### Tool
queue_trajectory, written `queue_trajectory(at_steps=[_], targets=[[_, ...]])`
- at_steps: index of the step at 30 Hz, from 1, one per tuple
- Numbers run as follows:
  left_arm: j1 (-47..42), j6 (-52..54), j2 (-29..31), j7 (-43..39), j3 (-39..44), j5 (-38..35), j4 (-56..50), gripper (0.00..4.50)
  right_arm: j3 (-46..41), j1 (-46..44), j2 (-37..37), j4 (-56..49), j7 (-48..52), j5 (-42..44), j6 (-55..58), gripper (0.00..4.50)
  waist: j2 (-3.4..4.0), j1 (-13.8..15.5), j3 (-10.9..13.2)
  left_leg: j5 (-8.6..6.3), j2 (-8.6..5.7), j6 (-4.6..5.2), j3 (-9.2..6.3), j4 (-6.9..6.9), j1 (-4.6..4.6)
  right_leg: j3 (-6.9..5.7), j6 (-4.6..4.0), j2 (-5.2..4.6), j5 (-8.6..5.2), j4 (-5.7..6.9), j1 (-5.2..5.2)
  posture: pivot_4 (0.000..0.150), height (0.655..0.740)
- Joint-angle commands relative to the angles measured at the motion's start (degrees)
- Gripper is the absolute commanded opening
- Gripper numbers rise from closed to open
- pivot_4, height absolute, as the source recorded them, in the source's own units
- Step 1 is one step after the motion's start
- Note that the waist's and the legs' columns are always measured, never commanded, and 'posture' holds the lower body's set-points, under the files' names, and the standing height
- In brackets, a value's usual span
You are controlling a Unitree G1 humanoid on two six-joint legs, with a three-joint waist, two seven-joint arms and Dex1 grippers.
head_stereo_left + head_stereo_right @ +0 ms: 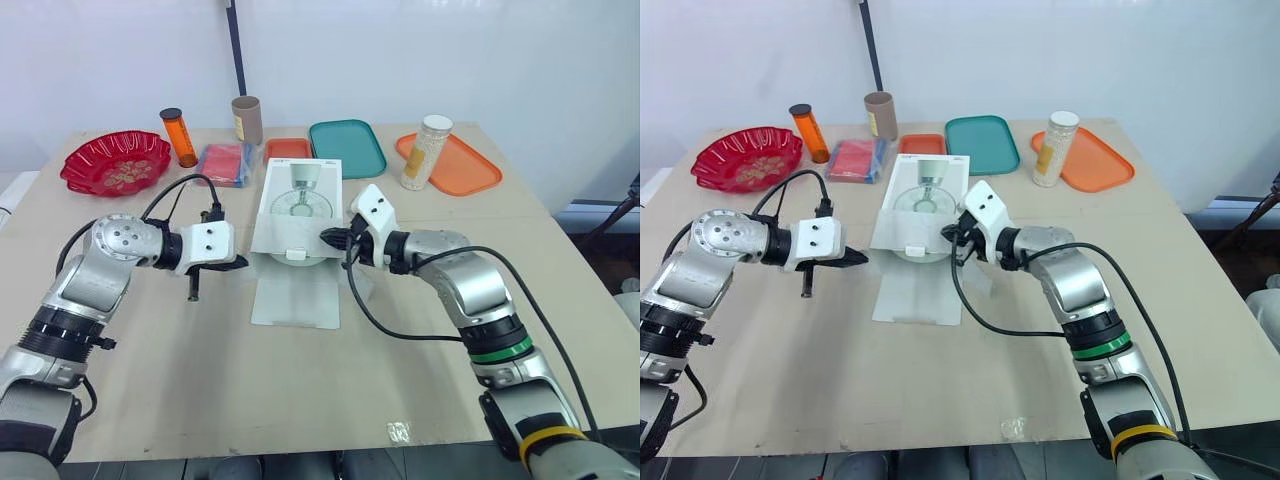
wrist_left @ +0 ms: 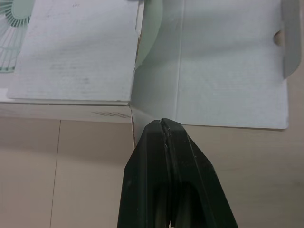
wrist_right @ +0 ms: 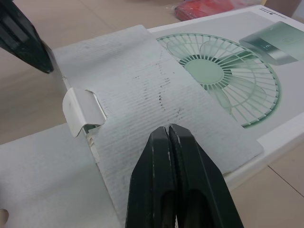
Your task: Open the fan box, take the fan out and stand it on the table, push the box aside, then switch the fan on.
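**One fan box between two closed pincers**

There is one fan box (image 1: 296,205) on the desk (image 1: 200,380). It lies flat and has a fan picture on top. One flap (image 3: 156,90) is folded back over that picture. A second flap (image 1: 295,290) lies flat on the desk on the box's near side.

There are two pincers. The left pincer (image 1: 240,262) is closed and holds nothing. Its tip is just beside the box's near left corner. The right pincer (image 1: 327,238) is closed too, and empty. Its tip is at the box's right edge, over the folded-back flap. I cannot tell if either tip touches the box.

Behind the box are three trays: a small orange tray (image 1: 287,149), a teal tray (image 1: 347,147) and a big orange tray (image 1: 465,165). One jar (image 1: 427,150) stands by the big one. Behind and left of the box are one brown tube (image 1: 247,120), one red packet (image 1: 224,163), one orange bottle (image 1: 179,137) and one red bowl (image 1: 115,162).
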Motion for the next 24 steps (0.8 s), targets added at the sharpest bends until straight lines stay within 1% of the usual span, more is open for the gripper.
queue_trajectory(at_steps=[1, 5, 12, 19, 24], targets=[[0.1, -0.1, -2.9, 5.2, 1.5, 0.9, 1.7, 0.0, 0.3, 0.0, -0.2, -0.2, 0.8, -0.4, 0.0, 0.04, 0.0, 0.0, 0.0, 0.0, -0.02, 0.0, 0.0, 0.0, 0.0, 0.0, 0.0, -0.02, 0.0, 0.0, 0.01, 0.15, 0.74], [1.0, -0.1, -5.6, 9.0, 1.8, 1.4, 2.8, 0.0, 0.2, 0.0, -0.5, -0.3, 1.1, -0.7, 0.1, 0.04, 0.0, 0.0, 0.0, 0.0, -0.02, 0.0, -0.01, 0.02, 0.0, 0.0, 0.0, -0.02, 0.0, 0.01, 0.01, 0.15, 0.74], [2.6, 3.5, -10.7, 16.1, 3.6, 0.9, 2.4, 0.0, 0.3, 0.3, -1.0, -1.0, 1.5, -0.9, 0.5, 0.04, 0.0, 0.1, 0.0, 0.0, -0.06, 0.0, -0.03, 0.03, -0.02, -0.01, 0.01, -0.07, 0.0, 0.01, 0.03, 0.15, 0.74], [2.6, 8.1, -14.2, 19.0, 6.8, -2.2, 1.5, 0.0, 0.4, 0.0, -1.0, -0.8, 1.5, -1.1, 0.5, 0.04, -0.01, 0.2, 0.0, 0.0, -0.08, -0.01, -0.04, 0.04, -0.02, -0.02, 0.01, -0.09, 0.0, 0.01, 0.04, 0.15, 0.74], [3.5, 11.6, -14.5, 19.0, 8.2, -4.2, -1.4, 0.0, 0.5, 0.0, -0.7, -0.8, 1.3, -1.1, 0.4, 0.04, 0.0, 0.2, 0.0, 0.01, -0.07, -0.01, -0.05, 0.04, -0.02, -0.02, 0.01, -0.09, 0.0, 0.01, 0.04, 0.15, 0.74]])
